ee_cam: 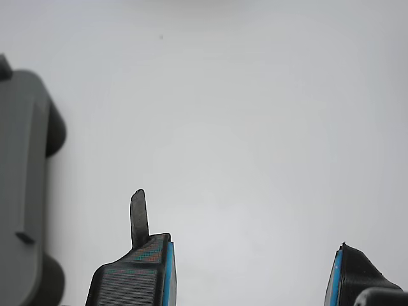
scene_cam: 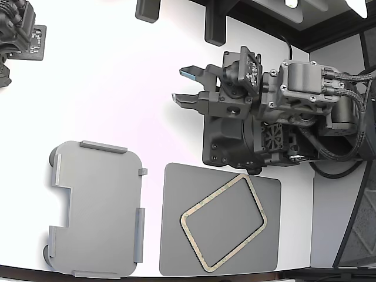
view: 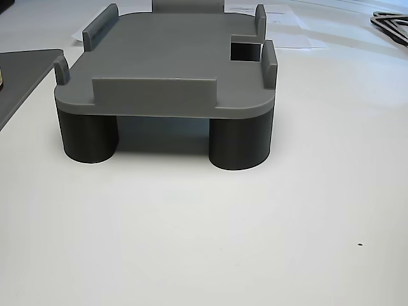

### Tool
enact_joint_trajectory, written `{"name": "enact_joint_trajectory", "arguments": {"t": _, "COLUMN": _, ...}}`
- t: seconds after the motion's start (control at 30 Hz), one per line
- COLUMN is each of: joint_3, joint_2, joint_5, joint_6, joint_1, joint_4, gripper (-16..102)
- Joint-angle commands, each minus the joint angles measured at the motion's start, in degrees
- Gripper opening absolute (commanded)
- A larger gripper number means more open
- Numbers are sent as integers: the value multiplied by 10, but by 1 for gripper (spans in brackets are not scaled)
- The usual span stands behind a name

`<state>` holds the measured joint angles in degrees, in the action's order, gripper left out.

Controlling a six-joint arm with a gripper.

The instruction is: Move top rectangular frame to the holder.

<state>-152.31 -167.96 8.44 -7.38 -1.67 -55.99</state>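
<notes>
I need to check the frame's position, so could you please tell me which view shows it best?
The exterior view: the thin beige-tan rectangular frame lies tilted on the dark grey flat mat, fully visible. The wrist and other views do not show it.

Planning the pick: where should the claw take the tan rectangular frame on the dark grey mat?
Grip one long side bar of the thin tan rectangular frame, coming straight down, one finger inside the opening. It lies flat and skewed on the dark grey mat, so rotate the open claw across that bar.
</notes>
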Motion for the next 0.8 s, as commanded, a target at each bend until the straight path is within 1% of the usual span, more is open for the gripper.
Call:
{"name": "enact_joint_trajectory", "arguments": {"t": 0.0, "joint_3": 233, "joint_2": 235, "joint_5": -33, "joint_6": 68, "joint_1": -43, "joint_4": 60, "gripper": 100}}
{"name": "enact_joint_trajectory", "arguments": {"t": 0.17, "joint_3": 225, "joint_2": 250, "joint_5": -44, "joint_6": 66, "joint_1": -44, "joint_4": 62, "gripper": 100}}
{"name": "enact_joint_trajectory", "arguments": {"t": 0.27, "joint_3": 213, "joint_2": 250, "joint_5": -24, "joint_6": 60, "joint_1": -64, "joint_4": 76, "gripper": 100}}
{"name": "enact_joint_trajectory", "arguments": {"t": 0.33, "joint_3": 221, "joint_2": 260, "joint_5": -8, "joint_6": 48, "joint_1": -86, "joint_4": 69, "gripper": 100}}
{"name": "enact_joint_trajectory", "arguments": {"t": 0.47, "joint_3": 253, "joint_2": 287, "joint_5": 18, "joint_6": 2, "joint_1": -163, "joint_4": 21, "gripper": 100}}
{"name": "enact_joint_trajectory", "arguments": {"t": 0.6, "joint_3": 263, "joint_2": 300, "joint_5": 83, "joint_6": -73, "joint_1": -278, "joint_4": -18, "gripper": 100}}
{"name": "enact_joint_trajectory", "arguments": {"t": 0.67, "joint_3": 296, "joint_2": 333, "joint_5": 118, "joint_6": -118, "joint_1": -340, "joint_4": -59, "gripper": 100}}
{"name": "enact_joint_trajectory", "arguments": {"t": 0.7, "joint_3": 319, "joint_2": 357, "joint_5": 127, "joint_6": -142, "joint_1": -367, "joint_4": -85, "gripper": 100}}
{"name": "enact_joint_trajectory", "arguments": {"t": 0.77, "joint_3": 366, "joint_2": 410, "joint_5": 123, "joint_6": -186, "joint_1": -413, "joint_4": -141, "gripper": 100}}
